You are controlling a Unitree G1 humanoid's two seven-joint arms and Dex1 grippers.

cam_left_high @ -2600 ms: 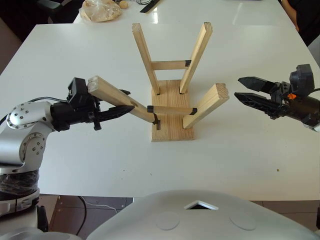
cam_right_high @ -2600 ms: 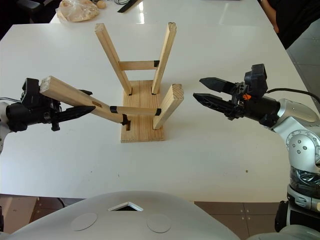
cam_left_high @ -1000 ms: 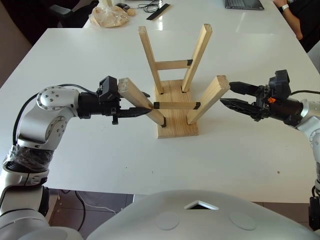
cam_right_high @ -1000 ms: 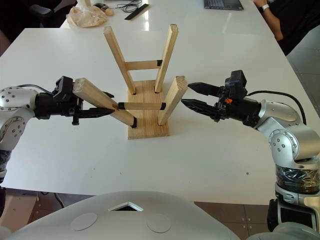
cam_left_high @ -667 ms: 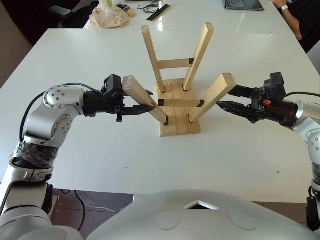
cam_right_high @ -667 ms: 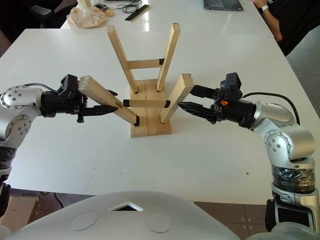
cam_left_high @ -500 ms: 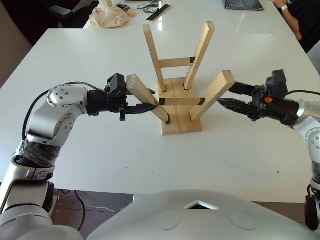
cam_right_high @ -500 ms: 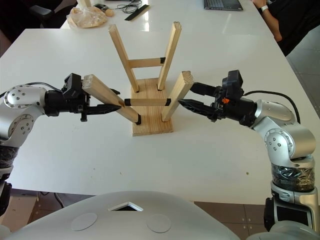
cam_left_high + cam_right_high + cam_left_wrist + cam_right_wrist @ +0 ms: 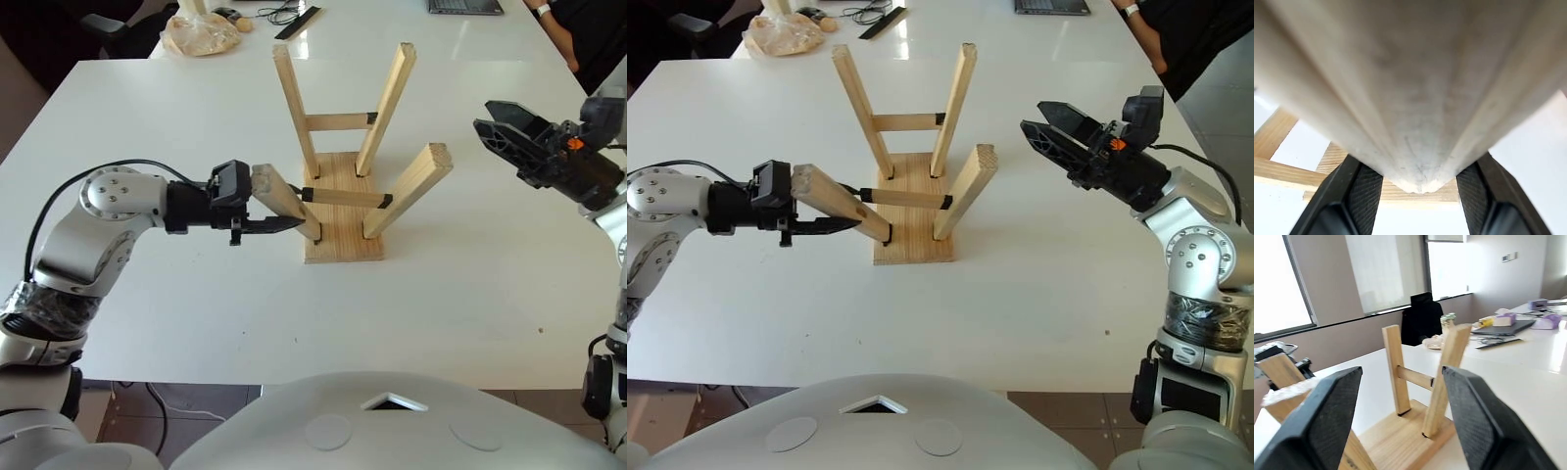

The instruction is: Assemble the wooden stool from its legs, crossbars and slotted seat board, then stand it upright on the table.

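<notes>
Right end effector (image 9: 1031, 114), spread, now away from square pale-wood right leg (image 9: 407, 191); left end effector (image 9: 292, 210) tight on left leg (image 9: 272, 186).

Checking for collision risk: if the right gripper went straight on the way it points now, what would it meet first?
Most likely the two upright legs and their crossbar: the right gripper, open, frames them in its wrist view. Exact height is hard to judge.

White table (image 9: 147, 117): seat board (image 9: 343, 247) lying flat on it (near middle).
</notes>
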